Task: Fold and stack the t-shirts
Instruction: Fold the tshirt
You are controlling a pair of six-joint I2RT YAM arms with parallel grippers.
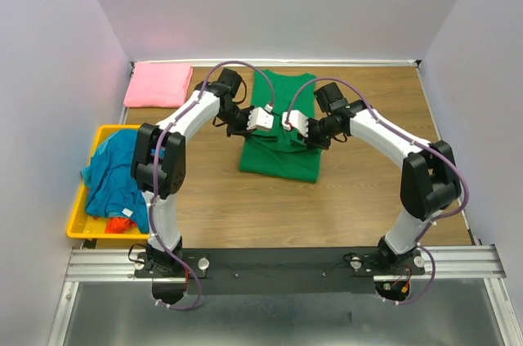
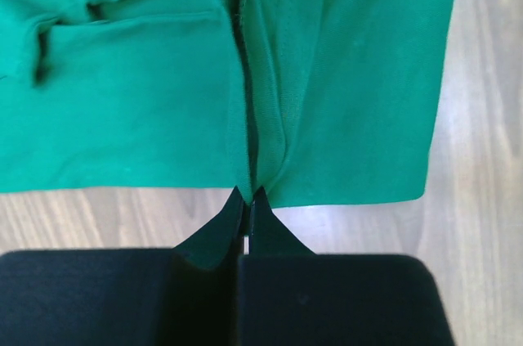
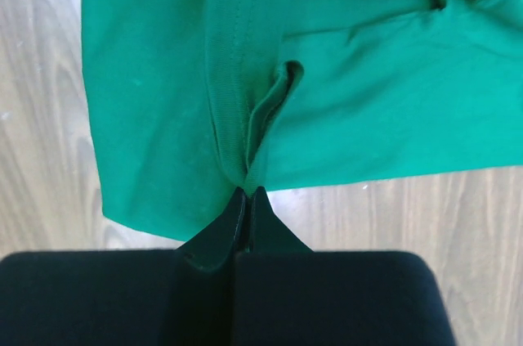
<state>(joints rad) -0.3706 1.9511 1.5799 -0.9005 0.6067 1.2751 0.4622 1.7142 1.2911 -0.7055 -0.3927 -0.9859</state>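
Observation:
A bright green t-shirt (image 1: pixel 282 154) lies partly folded in the middle of the wooden table. My left gripper (image 1: pixel 265 127) and right gripper (image 1: pixel 294 130) hang close together over its middle. In the left wrist view the left gripper (image 2: pixel 249 192) is shut on a bunched edge of the green t-shirt (image 2: pixel 147 101). The right gripper (image 3: pixel 248 190) pinches a fold at the edge of the same t-shirt (image 3: pixel 368 101). A pink t-shirt (image 1: pixel 158 84) lies folded at the far left. A teal-blue t-shirt (image 1: pixel 118 170) is heaped in the bin, with a scrap of an orange-red one (image 1: pixel 122 223) under it.
The yellow plastic bin (image 1: pixel 79 219) sits at the table's left edge. White walls close in the left, back and right sides. Bare wood (image 1: pixel 368 190) lies right of and in front of the green t-shirt. The arms' mounting rail (image 1: pixel 278 260) runs along the near edge.

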